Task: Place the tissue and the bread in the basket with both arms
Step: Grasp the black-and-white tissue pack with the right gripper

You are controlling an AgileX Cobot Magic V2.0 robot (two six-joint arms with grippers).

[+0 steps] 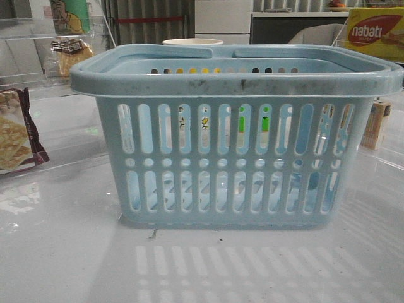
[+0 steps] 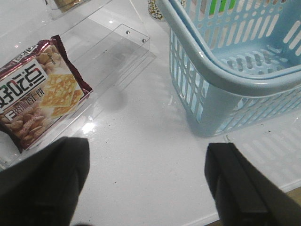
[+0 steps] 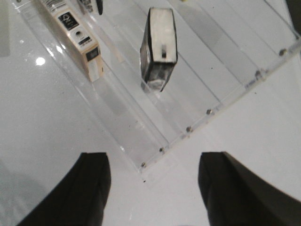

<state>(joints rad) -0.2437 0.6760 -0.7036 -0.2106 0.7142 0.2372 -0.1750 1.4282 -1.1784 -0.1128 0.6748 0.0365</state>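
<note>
The pale blue basket (image 1: 237,151) stands in the middle of the table, close to the camera; the part of its floor seen in the left wrist view (image 2: 244,56) is bare. The bread (image 1: 71,53), a clear packet with a dark label, stands far back on the left. The tissue (image 3: 159,47), a small black packet with a white face, stands on edge in a clear acrylic rack (image 3: 188,99). My left gripper (image 2: 146,150) is open and empty over bare table, next to the basket's corner. My right gripper (image 3: 153,162) is open and empty just short of the rack's corner.
A maroon-edged cracker packet (image 1: 16,136) lies on a clear acrylic tray (image 2: 117,52) left of the basket. A slim beige box (image 3: 77,37) lies beside the tissue, also seen right of the basket (image 1: 377,123). A yellow nabati box (image 1: 375,31) stands at the back right.
</note>
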